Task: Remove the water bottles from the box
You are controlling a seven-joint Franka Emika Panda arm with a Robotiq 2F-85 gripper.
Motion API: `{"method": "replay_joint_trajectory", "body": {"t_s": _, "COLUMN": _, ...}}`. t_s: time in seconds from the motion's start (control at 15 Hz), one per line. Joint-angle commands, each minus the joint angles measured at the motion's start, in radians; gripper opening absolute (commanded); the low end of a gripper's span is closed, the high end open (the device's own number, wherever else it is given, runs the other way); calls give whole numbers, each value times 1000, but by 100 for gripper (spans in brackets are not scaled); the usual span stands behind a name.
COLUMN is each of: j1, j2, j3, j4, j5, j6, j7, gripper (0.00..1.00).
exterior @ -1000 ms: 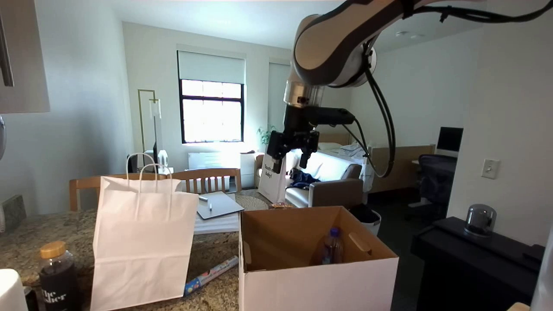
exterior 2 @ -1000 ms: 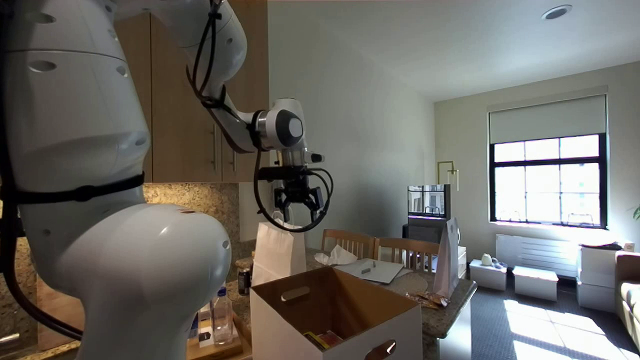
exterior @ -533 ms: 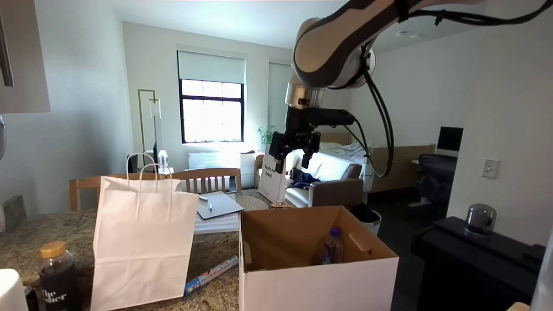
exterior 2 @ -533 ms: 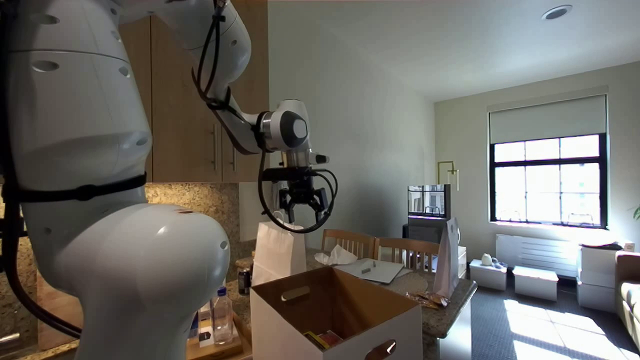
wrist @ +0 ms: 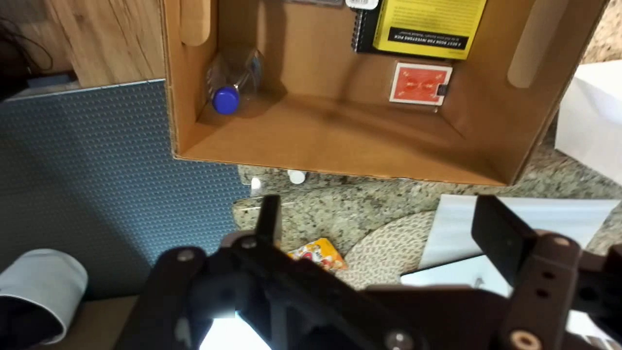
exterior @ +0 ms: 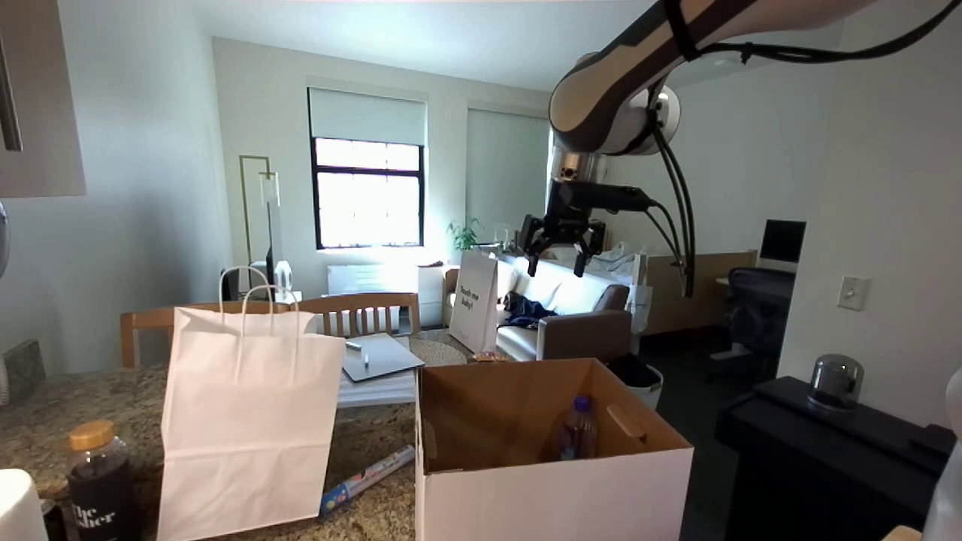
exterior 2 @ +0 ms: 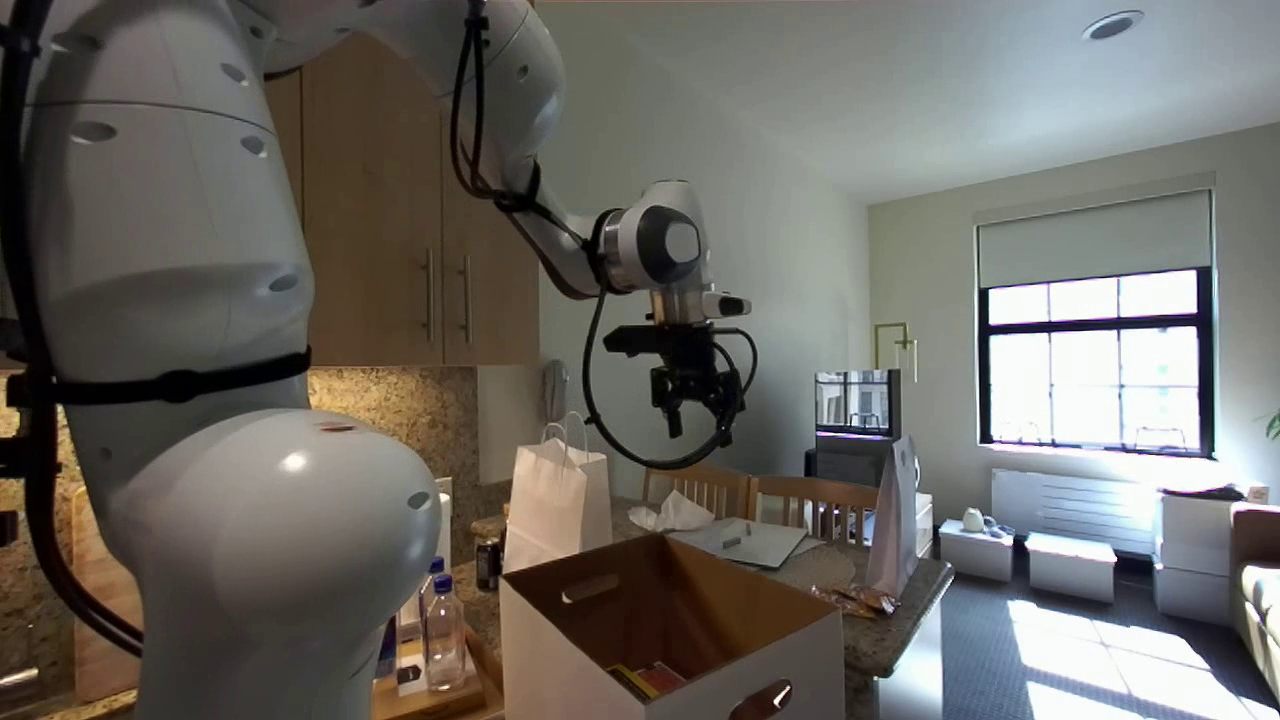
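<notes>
The brown cardboard box stands on the counter with its top uncovered; in the wrist view its near wall crosses the upper half. Inside, a clear water bottle with a blue cap stands in a corner. A wall of the box hides it in an exterior view, where two more blue-capped water bottles stand outside on a wooden tray, one mostly covered by the other and the arm. My gripper hangs well above the box, open, fingers wide apart and nothing between them.
A yellow book and a red card pack also lie in the box. Beside it stand a white paper bag and a patterned tube. A laptop and a tall white bag are farther back.
My gripper has moved rightward in both exterior views, mostly in the last half second, and has turned somewhat. It has stayed open. A second blue cap has come out from behind the arm.
</notes>
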Motion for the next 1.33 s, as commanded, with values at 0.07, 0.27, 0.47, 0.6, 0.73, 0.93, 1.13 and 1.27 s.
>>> {"method": "replay_joint_trajectory", "body": {"t_s": 0.07, "j1": -41, "j2": 38, "j3": -2, "j4": -33, "j5": -15, "j6": 69, "j7": 125, "gripper": 100}}
{"method": "replay_joint_trajectory", "body": {"t_s": 0.27, "j1": -47, "j2": 76, "j3": 10, "j4": -84, "j5": -51, "j6": 210, "j7": 209, "gripper": 100}}
{"method": "replay_joint_trajectory", "body": {"t_s": 0.47, "j1": -64, "j2": 132, "j3": 10, "j4": -111, "j5": -117, "j6": 359, "j7": 351, "gripper": 100}}
{"method": "replay_joint_trajectory", "body": {"t_s": 0.6, "j1": -79, "j2": 163, "j3": 7, "j4": -133, "j5": -234, "j6": 426, "j7": 475, "gripper": 100}}
{"method": "replay_joint_trajectory", "body": {"t_s": 0.73, "j1": -85, "j2": 187, "j3": -7, "j4": -149, "j5": -350, "j6": 436, "j7": 591, "gripper": 100}}
{"method": "replay_joint_trajectory", "body": {"t_s": 0.93, "j1": -60, "j2": 201, "j3": -18, "j4": -152, "j5": -436, "j6": 358, "j7": 672, "gripper": 100}}
{"method": "replay_joint_trajectory", "body": {"t_s": 1.13, "j1": -28, "j2": 183, "j3": -9, "j4": -154, "j5": -466, "j6": 244, "j7": 643, "gripper": 100}}
{"method": "replay_joint_trajectory", "body": {"t_s": 1.27, "j1": -17, "j2": 201, "j3": -7, "j4": -141, "j5": -504, "j6": 190, "j7": 646, "gripper": 100}}
